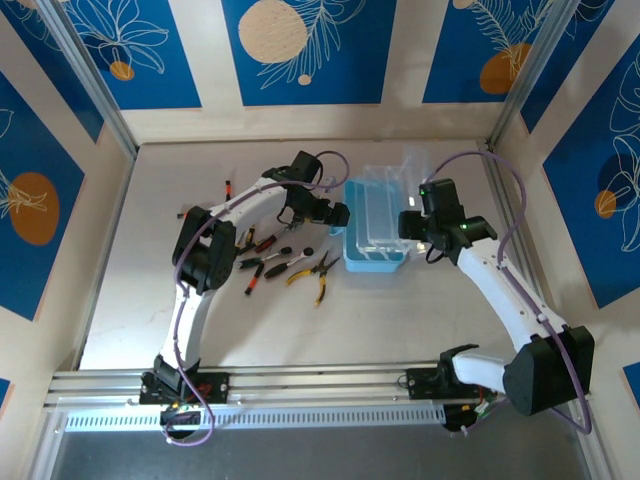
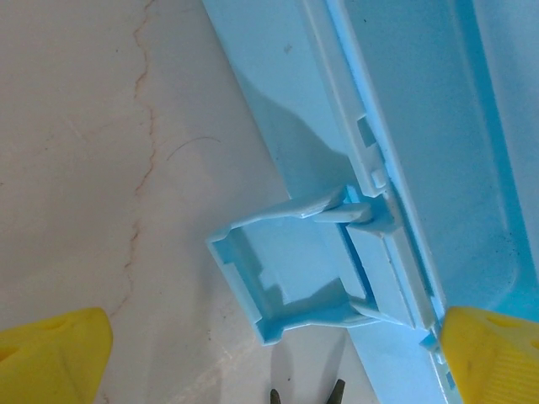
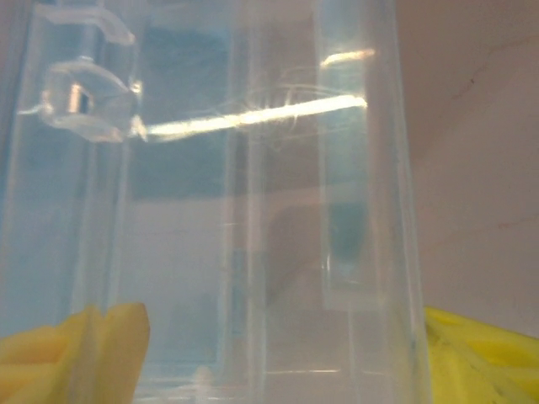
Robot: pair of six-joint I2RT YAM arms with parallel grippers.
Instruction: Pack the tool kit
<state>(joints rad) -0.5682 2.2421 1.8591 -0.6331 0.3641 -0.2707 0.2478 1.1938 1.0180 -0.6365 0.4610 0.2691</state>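
The light-blue case (image 1: pixel 375 258) of the tool kit sits at mid table, its clear lid (image 1: pixel 385 205) raised over it. My left gripper (image 1: pixel 340 215) hangs open at the case's left side. In the left wrist view its yellow fingertips (image 2: pixel 50 358) stand wide either side of the case's flipped-out blue latch (image 2: pixel 286 269). My right gripper (image 1: pixel 412 228) is on the case's right side. Its fingers (image 3: pixel 480 358) are open across the clear lid (image 3: pixel 253 210). Yellow-handled pliers (image 1: pixel 322 272) and red-and-black screwdrivers (image 1: pixel 262 243) lie loose left of the case.
One more screwdriver (image 1: pixel 228 188) lies apart at the far left. A small black piece (image 1: pixel 308 250) rests among the tools. Dark plier tips (image 2: pixel 307 391) show just below the latch. Walls close off the table on three sides.
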